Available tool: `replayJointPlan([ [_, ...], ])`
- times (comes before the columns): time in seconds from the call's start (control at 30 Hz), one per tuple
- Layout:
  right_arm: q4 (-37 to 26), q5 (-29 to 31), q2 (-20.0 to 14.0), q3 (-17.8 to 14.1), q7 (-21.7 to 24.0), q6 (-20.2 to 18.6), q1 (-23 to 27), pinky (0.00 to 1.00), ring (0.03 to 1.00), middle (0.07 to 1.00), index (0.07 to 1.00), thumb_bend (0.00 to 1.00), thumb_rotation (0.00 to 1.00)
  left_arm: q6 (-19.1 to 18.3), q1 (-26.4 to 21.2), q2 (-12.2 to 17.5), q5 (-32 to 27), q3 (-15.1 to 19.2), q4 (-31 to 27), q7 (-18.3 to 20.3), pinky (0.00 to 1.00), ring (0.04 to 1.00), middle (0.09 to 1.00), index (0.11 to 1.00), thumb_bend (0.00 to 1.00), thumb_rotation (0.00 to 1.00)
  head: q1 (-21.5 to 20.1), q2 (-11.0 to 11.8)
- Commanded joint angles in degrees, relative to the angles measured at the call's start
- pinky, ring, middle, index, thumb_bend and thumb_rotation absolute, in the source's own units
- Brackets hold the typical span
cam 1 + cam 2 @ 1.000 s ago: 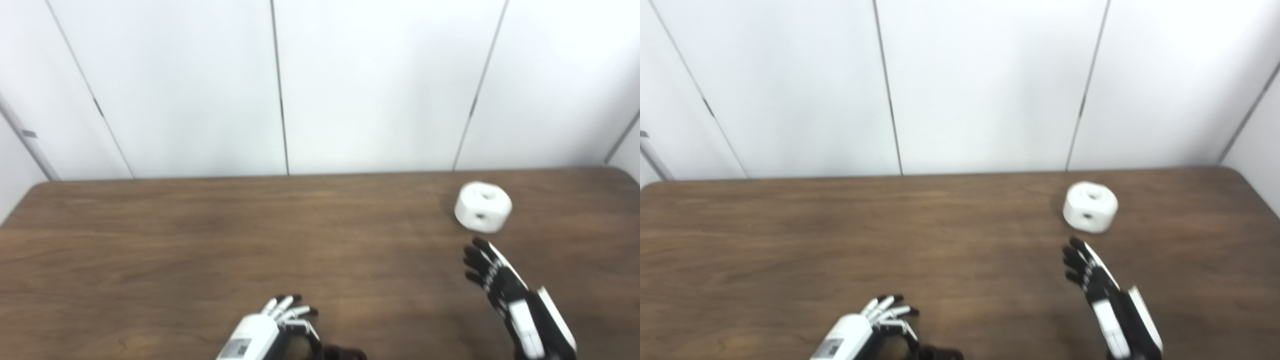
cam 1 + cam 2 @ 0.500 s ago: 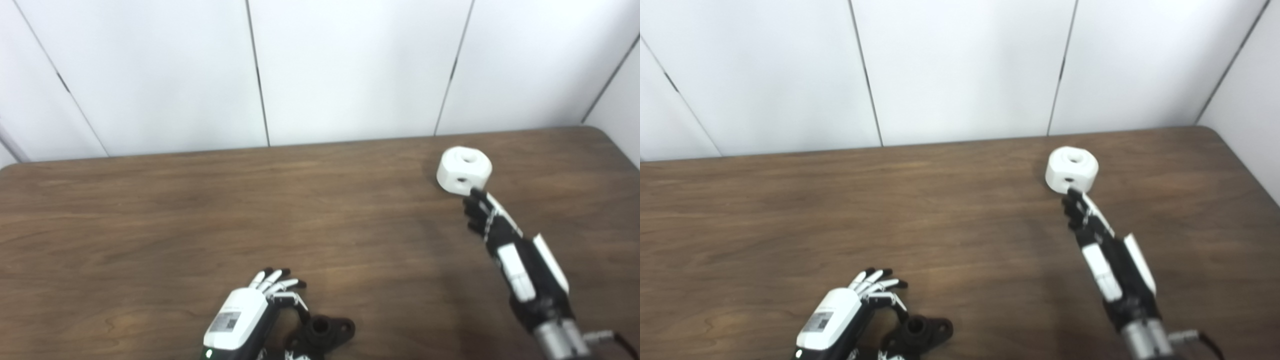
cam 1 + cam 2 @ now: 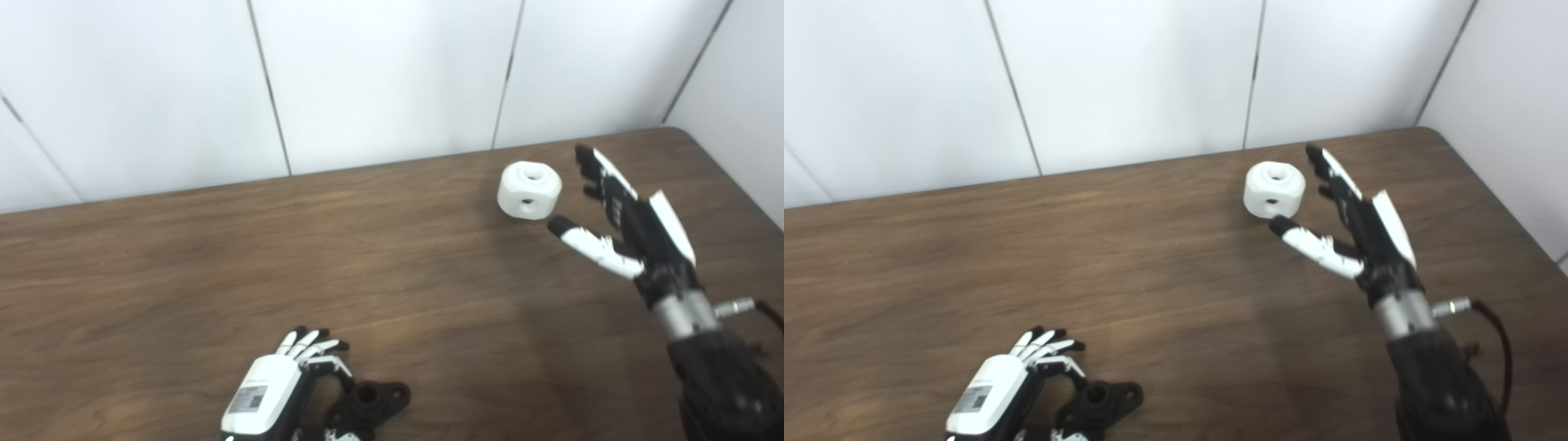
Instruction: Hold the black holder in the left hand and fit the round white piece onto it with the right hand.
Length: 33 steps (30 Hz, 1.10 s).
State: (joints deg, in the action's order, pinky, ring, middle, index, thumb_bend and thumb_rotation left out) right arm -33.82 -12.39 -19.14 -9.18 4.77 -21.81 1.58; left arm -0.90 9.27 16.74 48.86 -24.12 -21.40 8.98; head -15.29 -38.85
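Observation:
The round white piece (image 3: 528,189) lies on the wooden table (image 3: 184,269) at the far right, a hole in its top and one in its side. My right hand (image 3: 618,211) is open just to its right, fingers spread beside it and thumb reaching below it, not touching. The black holder (image 3: 370,402) lies flat near the table's front edge. My left hand (image 3: 288,380) sits against its left side with fingers curled and apart, holding it between thumb and finger; its thumb side is partly hidden.
White wall panels (image 3: 380,79) rise behind the table's far edge. The table's rounded right corner (image 3: 686,138) lies close behind my right hand. A cable (image 3: 1488,318) runs off the right wrist.
The camera has tilted down and right. My right hand has moved forward from below the white piece to its right side and spread its thumb. The left hand stays by the holder.

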Motion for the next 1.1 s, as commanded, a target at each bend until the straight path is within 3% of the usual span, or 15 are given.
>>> replayJointPlan([
  [0.0, 1.6, -3.2, -2.5, 0.9, 0.6, -0.2, 3.5, 0.93, 0.958, 0.964, 0.929, 0.69, 0.46, 0.5, 1.1, 1.8, 1.4, 0.1, 1.9, 1.2, 0.99, 0.920, 0.812, 0.487, 0.52, 0.05, -1.2, 0.5],
  [0.23, 8.2, -16.6, -7.1, 6.9, 2.5, -4.9, 10.2, 0.99, 0.999, 0.984, 0.914, 0.74, 0.42, 2.9, 1.6, 2.5, 0.6, 1.3, 3.4, 0.2, 0.98, 0.915, 0.808, 0.486, 0.52, 0.05, -6.4, 3.8],
  [0.6, 20.6, -22.2, -10.9, 6.8, 7.7, -5.1, 19.6, 0.96, 1.000, 1.000, 0.863, 0.83, 0.34, 4.0, 2.4, 3.0, 0.4, 2.4, 2.4, 0.8, 0.95, 0.896, 0.797, 0.485, 0.52, 0.05, -6.6, 4.2],
  [0.9, 29.5, -27.3, -14.1, 10.2, 11.1, -5.0, 26.4, 0.95, 1.000, 1.000, 0.871, 0.89, 0.34, 4.1, 2.7, 3.1, 0.2, 3.1, 2.1, 0.8, 0.94, 0.891, 0.793, 0.485, 0.52, 0.05, -6.8, 4.2],
  [1.07, 32.6, -30.8, -14.9, 11.0, 17.2, -5.1, 29.8, 0.95, 1.000, 1.000, 0.861, 0.89, 0.36, 3.9, 2.8, 3.0, 0.5, 3.1, 1.5, 1.5, 0.93, 0.889, 0.793, 0.485, 0.52, 0.05, -6.9, 3.9],
])
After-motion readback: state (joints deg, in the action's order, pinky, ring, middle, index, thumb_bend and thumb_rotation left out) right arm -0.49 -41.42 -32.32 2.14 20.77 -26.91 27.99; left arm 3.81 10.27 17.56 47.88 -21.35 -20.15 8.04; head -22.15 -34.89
